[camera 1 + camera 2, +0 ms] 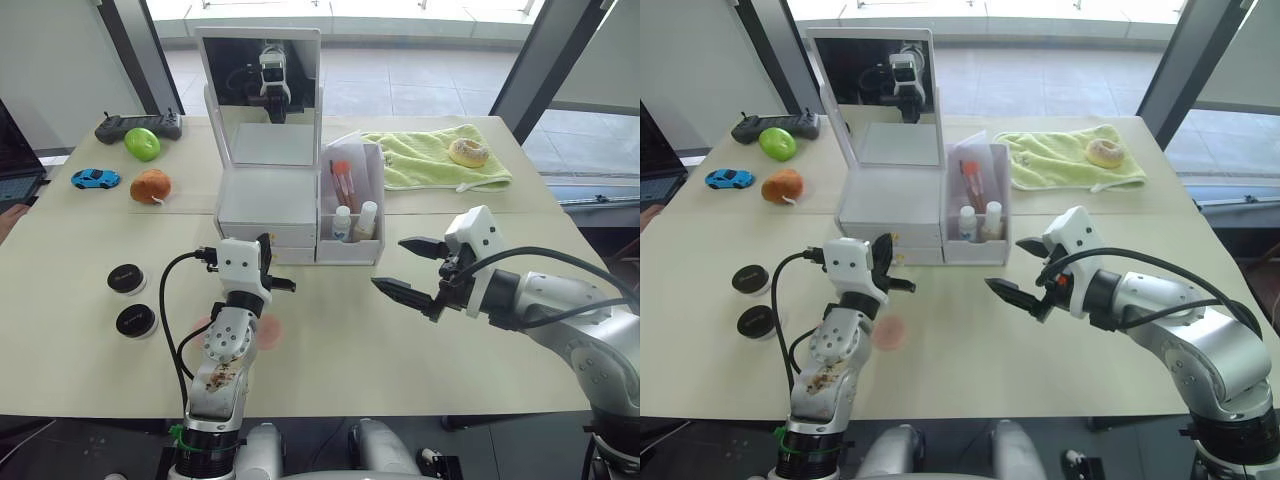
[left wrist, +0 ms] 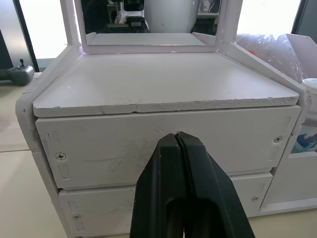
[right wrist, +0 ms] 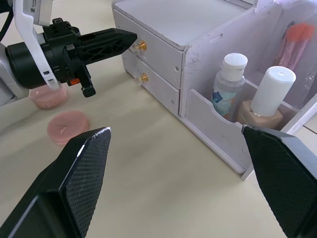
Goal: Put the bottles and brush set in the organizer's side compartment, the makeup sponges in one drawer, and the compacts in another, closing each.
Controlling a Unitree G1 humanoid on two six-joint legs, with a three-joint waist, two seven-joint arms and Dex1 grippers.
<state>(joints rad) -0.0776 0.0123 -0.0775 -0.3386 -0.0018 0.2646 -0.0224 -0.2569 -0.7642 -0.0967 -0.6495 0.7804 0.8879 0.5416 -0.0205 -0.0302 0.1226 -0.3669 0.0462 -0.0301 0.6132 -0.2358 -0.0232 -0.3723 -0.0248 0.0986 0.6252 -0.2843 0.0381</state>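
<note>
Closest to me, my left gripper [image 3: 130,37] is clenched at the top drawer's gold knob [image 3: 140,46], not holding it; my right gripper [image 1: 412,268] hangs released, empty. Both bottles [image 3: 231,82] and the brush set [image 1: 343,183] already stand in the organizer's [image 1: 262,210] side compartment. Both drawers look closed (contents hidden). Two pink sponges [image 3: 67,127] lie near the left arm, two black compacts [image 1: 127,279] far left, all still to stow.
</note>
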